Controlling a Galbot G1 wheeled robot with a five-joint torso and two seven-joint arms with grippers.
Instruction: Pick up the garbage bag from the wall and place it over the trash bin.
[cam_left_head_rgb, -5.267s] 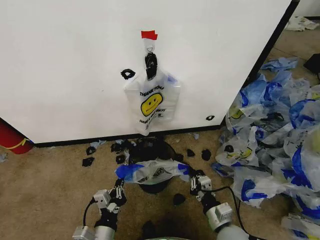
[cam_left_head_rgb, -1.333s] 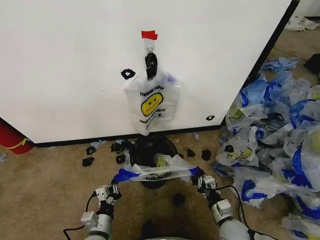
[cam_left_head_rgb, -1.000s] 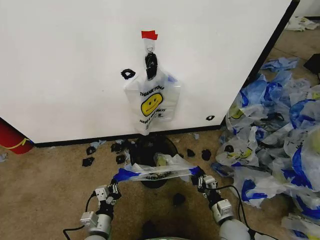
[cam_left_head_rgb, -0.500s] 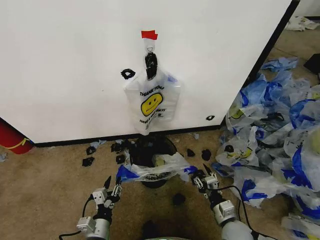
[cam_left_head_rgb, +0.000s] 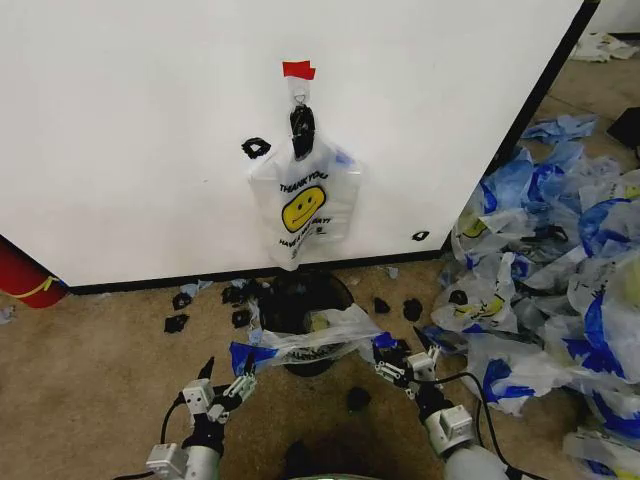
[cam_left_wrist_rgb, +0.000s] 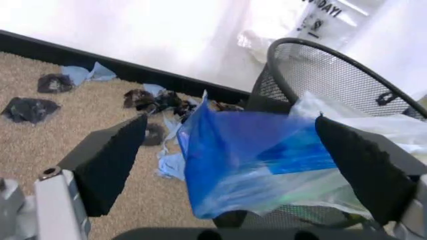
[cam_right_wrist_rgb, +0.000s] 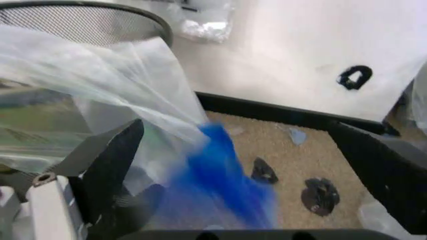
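1. Wall (cam_left_head_rgb: 130, 140): white panel, black base strip, black marks; red tape (cam_left_head_rgb: 298, 70) at the hook.
2. Hanging bag (cam_left_head_rgb: 303, 208): translucent white, yellow smiley face, black "THANK YOU" lettering.
3. Garbage bag (cam_left_head_rgb: 315, 338) at the bin: clear white film with blue handles.
4. Trash bin (cam_left_wrist_rgb: 333, 75): black wire mesh.
5. Floor (cam_left_head_rgb: 90, 370): tan carpet, strewn with black scraps (cam_left_head_rgb: 176, 322).
6. Heap of bags (cam_left_head_rgb: 560, 270): blue and white, some yellow.
7. Red object (cam_left_head_rgb: 22, 275) with a yellow band at the wall's foot.
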